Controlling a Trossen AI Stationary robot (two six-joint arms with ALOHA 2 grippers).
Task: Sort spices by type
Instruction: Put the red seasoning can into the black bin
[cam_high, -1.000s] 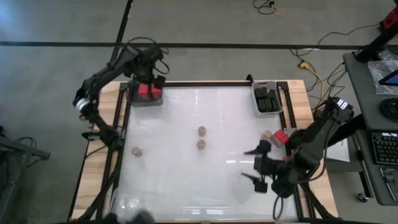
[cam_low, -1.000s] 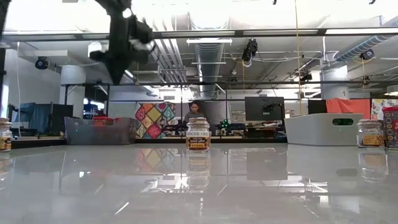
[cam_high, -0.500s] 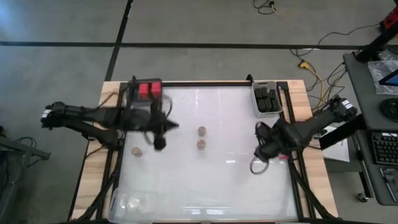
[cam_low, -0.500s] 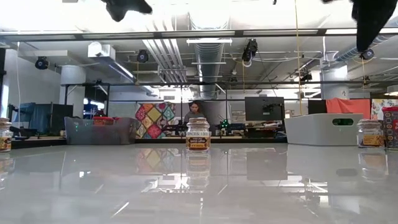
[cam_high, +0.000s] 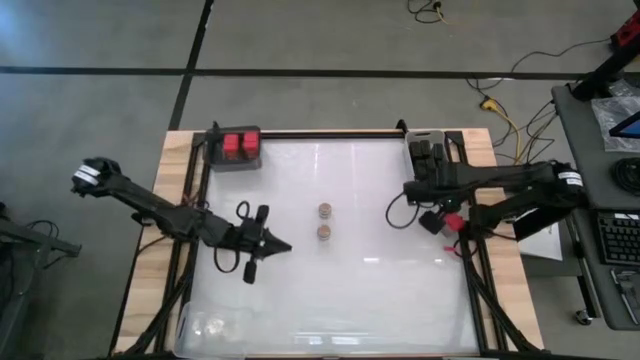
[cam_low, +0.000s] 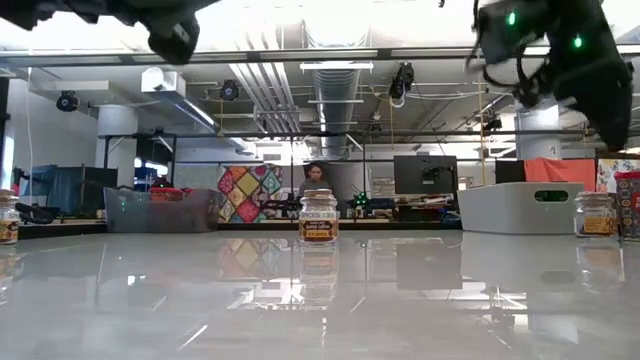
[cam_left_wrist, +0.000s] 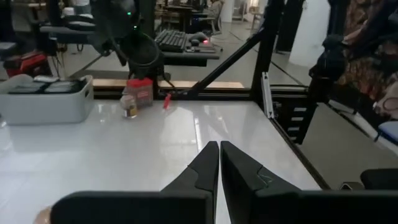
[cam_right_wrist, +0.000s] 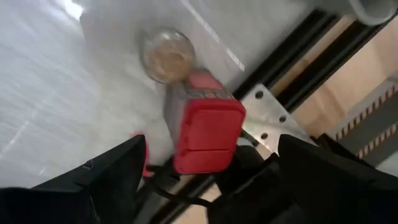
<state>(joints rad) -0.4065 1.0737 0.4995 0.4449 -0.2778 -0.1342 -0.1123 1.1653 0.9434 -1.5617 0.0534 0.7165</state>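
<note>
Right gripper (cam_right_wrist: 205, 180), jaws spread above red spice box (cam_right_wrist: 205, 127): centre over box, clear neighbouring jar (cam_right_wrist: 166, 55); left gripper (cam_left_wrist: 219, 163) clenched, empty.

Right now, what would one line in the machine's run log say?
left gripper: jaws shut, empty, above table | right gripper: jaws open over red spice container beside tan-topped jar | two jars mid-table

We look straight down on the white table (cam_high: 330, 290), level across it, and along both wrists; overhead and low views share one jar (cam_high: 324, 211).
</note>
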